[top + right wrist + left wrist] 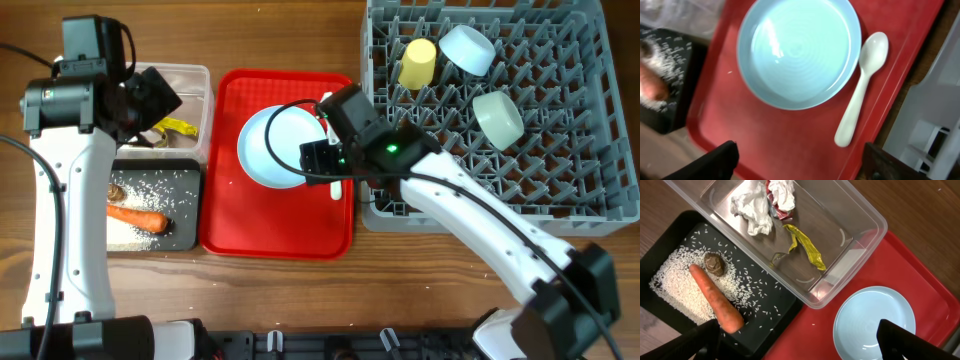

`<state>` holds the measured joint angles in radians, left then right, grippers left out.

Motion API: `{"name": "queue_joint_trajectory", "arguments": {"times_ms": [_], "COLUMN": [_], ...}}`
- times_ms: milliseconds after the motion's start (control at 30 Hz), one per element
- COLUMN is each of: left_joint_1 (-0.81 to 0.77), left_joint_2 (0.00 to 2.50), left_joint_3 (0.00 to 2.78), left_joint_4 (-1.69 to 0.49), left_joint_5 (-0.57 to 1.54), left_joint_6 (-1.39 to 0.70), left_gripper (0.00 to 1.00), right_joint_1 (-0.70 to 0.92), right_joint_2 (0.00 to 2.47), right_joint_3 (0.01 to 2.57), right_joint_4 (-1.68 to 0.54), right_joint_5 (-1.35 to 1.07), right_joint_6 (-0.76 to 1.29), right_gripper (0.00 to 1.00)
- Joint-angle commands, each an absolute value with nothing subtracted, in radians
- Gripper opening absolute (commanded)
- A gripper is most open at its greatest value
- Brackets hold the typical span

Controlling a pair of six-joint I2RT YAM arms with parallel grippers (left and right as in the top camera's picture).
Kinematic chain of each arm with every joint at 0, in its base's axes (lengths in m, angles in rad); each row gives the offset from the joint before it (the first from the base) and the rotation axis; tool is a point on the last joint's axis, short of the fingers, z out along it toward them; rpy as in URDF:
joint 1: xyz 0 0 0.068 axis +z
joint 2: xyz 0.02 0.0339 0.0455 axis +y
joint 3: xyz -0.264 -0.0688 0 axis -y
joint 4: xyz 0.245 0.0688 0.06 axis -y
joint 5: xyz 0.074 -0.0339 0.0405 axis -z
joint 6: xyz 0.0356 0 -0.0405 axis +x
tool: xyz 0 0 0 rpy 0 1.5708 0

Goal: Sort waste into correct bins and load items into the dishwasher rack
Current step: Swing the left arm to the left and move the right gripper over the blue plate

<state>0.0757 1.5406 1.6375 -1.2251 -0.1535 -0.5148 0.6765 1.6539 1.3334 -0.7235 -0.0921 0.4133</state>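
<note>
The pale blue plate (262,150) (799,50) and the white spoon (335,186) (860,90) lie on the red tray (225,200). My right gripper (320,155) (800,165) hovers open above the plate's right side, holding nothing. In the rack (560,190) stand the yellow cup (418,62), the light blue bowl (468,48) and the pale green bowl (498,118). My left gripper (150,100) (800,345) hangs open and empty over the bins. The clear tub (860,210) holds white paper (752,205), a red-silver wrapper (777,207) and a yellow wrapper (805,247). The black tray (770,300) holds the carrot (715,297), a brown lump (715,263) and rice (670,285).
The red tray sits between the bins on the left and the rack on the right, its right rim close to the rack's wall (935,110). Bare wooden table (300,30) shows behind the tray and along the front edge.
</note>
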Motion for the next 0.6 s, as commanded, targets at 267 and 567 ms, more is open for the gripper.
{"name": "queue_joint_trajectory", "arguments": {"times_ms": [267, 567], "left_joint_1": [0.083, 0.083], "left_joint_2": [1.532, 1.532], "left_joint_3": [1.650, 1.650], "left_joint_4": [-1.226, -1.227], "left_joint_5": [-0.166, -0.166], "left_joint_6": [-0.532, -0.532], "left_gripper": [1.00, 1.00], "right_joint_1": [0.677, 0.678], "right_joint_2": [1.877, 1.937], "right_joint_3": [1.350, 1.350], "right_joint_4": [-0.707, -0.627], "right_joint_5": [0.052, 0.116], "right_joint_6": [0.421, 0.388], "right_gripper": [0.73, 0.54]}}
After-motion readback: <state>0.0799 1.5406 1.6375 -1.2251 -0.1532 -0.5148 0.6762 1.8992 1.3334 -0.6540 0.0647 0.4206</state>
